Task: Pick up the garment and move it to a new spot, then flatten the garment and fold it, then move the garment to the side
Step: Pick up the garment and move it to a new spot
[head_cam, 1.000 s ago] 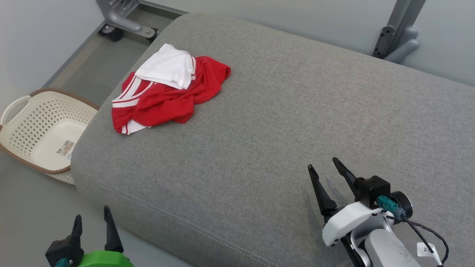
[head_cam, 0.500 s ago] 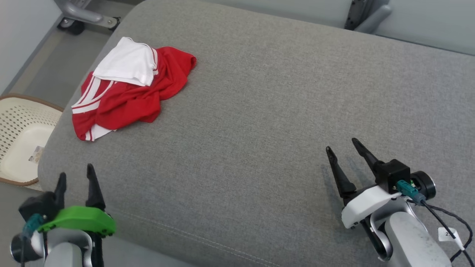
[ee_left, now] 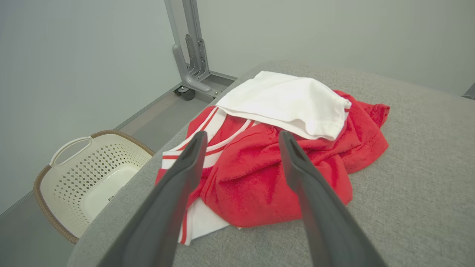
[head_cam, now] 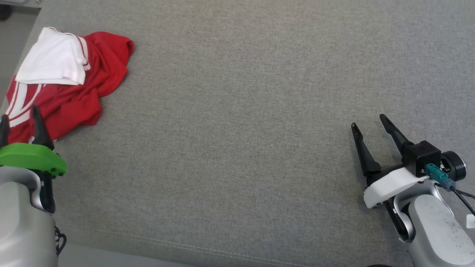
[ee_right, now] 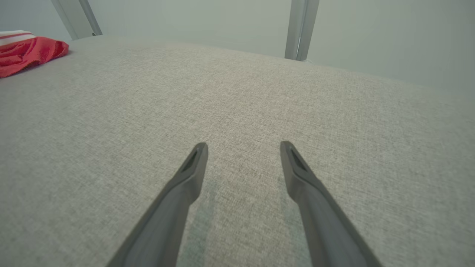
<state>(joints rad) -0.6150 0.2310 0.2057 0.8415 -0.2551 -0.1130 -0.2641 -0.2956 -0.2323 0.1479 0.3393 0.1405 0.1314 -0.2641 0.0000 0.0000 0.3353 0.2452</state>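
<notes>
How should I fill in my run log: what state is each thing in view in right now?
garment: crumpled in a heap on the cushion, unfolded, not held.
left gripper: open, aimed at the garment, holding nothing.
right gripper: open, empty, over bare cushion.
basket: upright on the floor, no clothes in it.
cushion: mostly bare.

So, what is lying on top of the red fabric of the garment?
A white flap lies over the far part of the red fabric, which rests on the gray cushion. What the flap covers cannot be seen.
</notes>
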